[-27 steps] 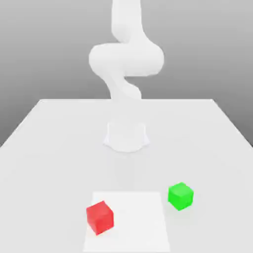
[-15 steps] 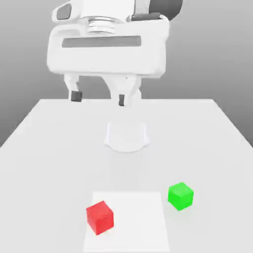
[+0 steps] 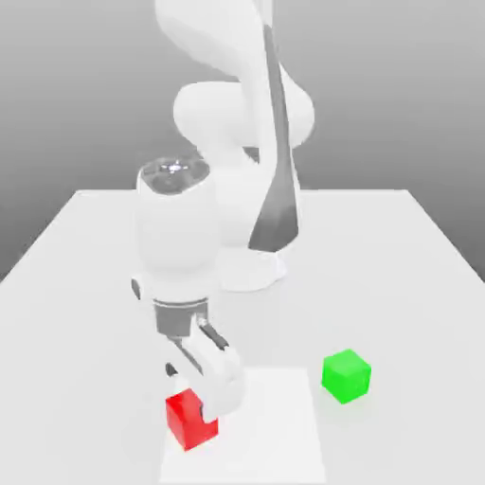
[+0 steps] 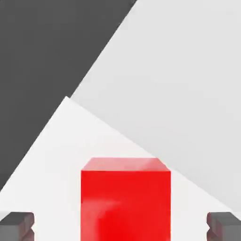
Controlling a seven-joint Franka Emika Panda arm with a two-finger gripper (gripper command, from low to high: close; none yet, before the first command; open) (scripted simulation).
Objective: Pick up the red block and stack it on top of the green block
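While the counter (image 3: pixel 407 275) lay bare of my arm under a second ago, and my gripper hung high above it half a second ago, I have now swung down to the red block (image 3: pixel 190 423) at the near edge, on the exterior view's left. My gripper (image 3: pixel 196 390) stands wide, nothing held: in the hand view the two dark fingertips (image 4: pixel 17 226) sit well apart, one to either side of the red block (image 4: pixel 125 199), with clear space between each pad and the cube's faces. In the exterior view the white fingers reach down to the block's upper edges, one partly in front of it; I judge that I am around it, or very nearly so, but not yet gripping.

Both cubes sit just as they did in the earlier pictures. The red one rests on the paler square patch (image 3: pixel 275 426) of the counter; the green block (image 3: pixel 346 375) stands near it on the exterior view's right, just at that patch's far corner, untouched.

For the task, the approach looks all but finished. What remains, as I read it, is a little more descent if needed, closing on the red cube, lifting, carrying it across to the green one and setting it squarely on top.
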